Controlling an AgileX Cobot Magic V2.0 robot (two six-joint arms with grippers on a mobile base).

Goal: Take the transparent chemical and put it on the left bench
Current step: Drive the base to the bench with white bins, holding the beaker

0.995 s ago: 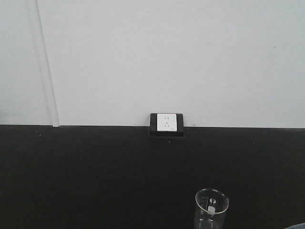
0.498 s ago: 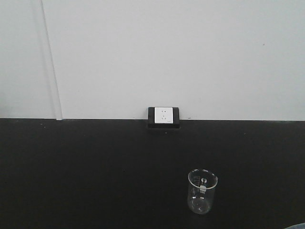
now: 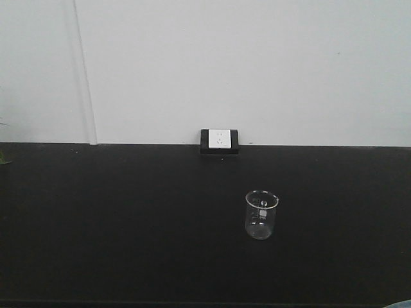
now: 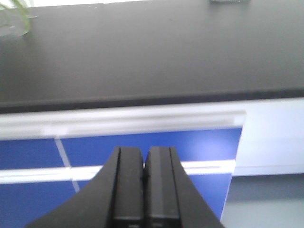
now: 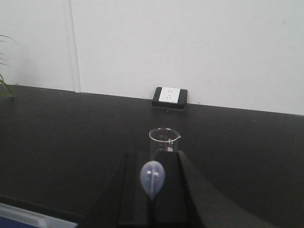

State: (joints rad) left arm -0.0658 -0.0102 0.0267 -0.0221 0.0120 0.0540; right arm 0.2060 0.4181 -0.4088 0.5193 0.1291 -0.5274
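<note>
— Plastic, was it? Soft?
— Light, squashy pipette (image 5: 152, 183). Right claw (image 5: 153, 156) gripped it by the stem, over the worktop (image 5: 57, 133), beaker (image 5: 164, 138) beyond. I judged the stiffer stem safer. Left claw (image 4: 144, 154) was clenched, empty.

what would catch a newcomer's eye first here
A clear glass beaker stands alone on the black counter, out in front of a white wall socket. In the right wrist view, the right gripper is shut on the dropper pipette, whose whitish bulb shows in front of the jaws.
</note>
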